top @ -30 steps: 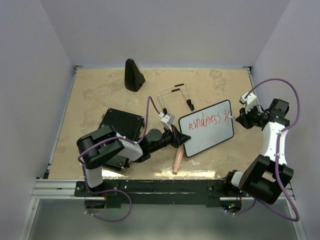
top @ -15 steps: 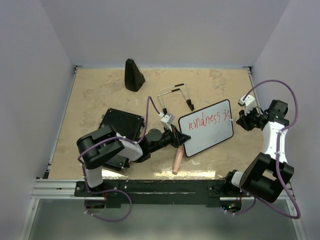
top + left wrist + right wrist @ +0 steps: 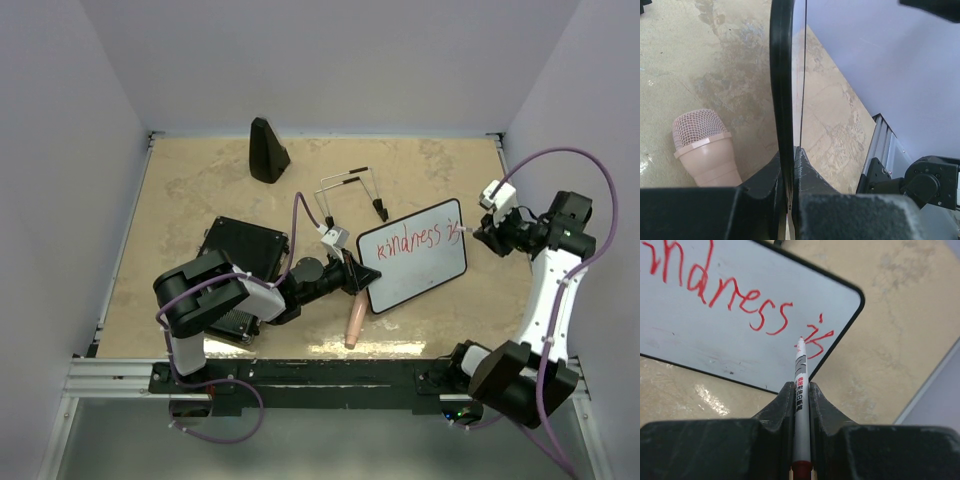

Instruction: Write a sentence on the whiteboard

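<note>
Beige table [image 3: 200, 190]; left tool [image 3: 790, 156] on whiteboard [image 3: 425, 277], right tool [image 3: 800, 388] on marker [image 3: 800, 362].

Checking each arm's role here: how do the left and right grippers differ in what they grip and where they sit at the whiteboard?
The left gripper clamps the thin black edge of the whiteboard, while the right gripper clamps a marker. The left gripper sits at the board's left end; the right gripper is off its right corner, marker tip by the red "is". Both are shut.
</note>
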### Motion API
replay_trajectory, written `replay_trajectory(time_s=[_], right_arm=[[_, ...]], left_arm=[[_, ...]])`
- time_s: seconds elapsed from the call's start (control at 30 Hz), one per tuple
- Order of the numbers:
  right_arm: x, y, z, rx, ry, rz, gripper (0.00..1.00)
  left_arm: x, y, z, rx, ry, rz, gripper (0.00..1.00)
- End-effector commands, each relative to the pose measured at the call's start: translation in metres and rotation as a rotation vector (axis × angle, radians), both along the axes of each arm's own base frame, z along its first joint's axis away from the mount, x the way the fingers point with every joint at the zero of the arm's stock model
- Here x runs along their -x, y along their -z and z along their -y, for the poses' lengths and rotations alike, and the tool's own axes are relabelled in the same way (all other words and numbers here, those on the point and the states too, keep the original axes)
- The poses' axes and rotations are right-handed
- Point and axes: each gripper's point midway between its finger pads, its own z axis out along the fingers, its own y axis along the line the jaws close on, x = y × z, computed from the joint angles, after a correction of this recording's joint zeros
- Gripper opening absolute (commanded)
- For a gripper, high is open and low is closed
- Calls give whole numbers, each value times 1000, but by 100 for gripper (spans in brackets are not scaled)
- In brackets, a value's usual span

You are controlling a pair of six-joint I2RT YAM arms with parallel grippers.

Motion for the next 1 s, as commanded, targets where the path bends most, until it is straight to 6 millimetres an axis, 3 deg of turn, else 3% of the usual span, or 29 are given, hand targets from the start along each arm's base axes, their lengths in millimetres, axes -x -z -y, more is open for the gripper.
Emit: replay_trajectory(time_s=[0.0, 0.2, 0.37, 0.7, 0.97], right_arm=[[17, -44, -21, -13, -78, 81, 0], [38, -32, -45, -96, -184, 24, 0], [41, -30, -52, -98, -216, 44, 0], [53, -23, -92, -114, -370, 28, 0], [57, -11, -101, -100, -427, 18, 0]], left_arm=[[4, 11, 0, -42, 29, 18, 0], [-5, 1, 7, -30, -2, 7, 0], [-16, -4, 10, -15, -52, -17, 0], [-29, -5, 16, 35, -123, -70, 0], [-35, -9, 14, 65, -158, -49, 0]])
